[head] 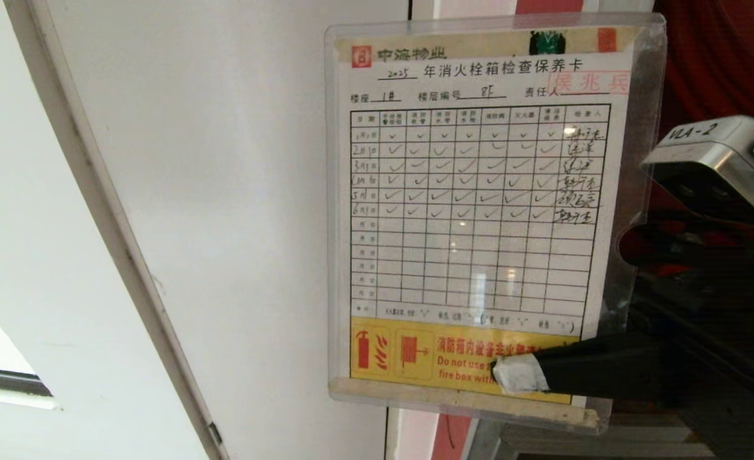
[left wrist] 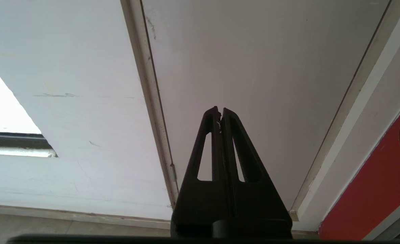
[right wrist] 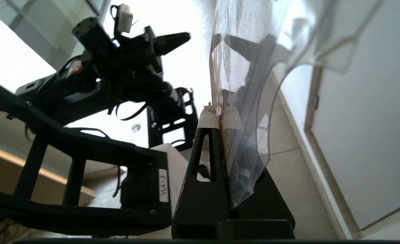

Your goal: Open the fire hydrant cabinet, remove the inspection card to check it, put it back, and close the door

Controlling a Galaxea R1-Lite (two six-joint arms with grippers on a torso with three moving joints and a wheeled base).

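The right pincer (head: 511,374) grips the clear-laminated white inspection card (head: 479,217) by its lower yellow band; the left pincer (left wrist: 219,113) is closed, empty.

Head view close on inspection card (head: 473,211); both wrist views look downward past fingertips, sharing white panel (left wrist: 254,84).

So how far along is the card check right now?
The card is out of the cabinet; the right tool pinches its lower corner, holding it up to the head camera with the grid and ticks readable, so the check is under way. The left tool is shut, idle. Left: put the card back, close the door.
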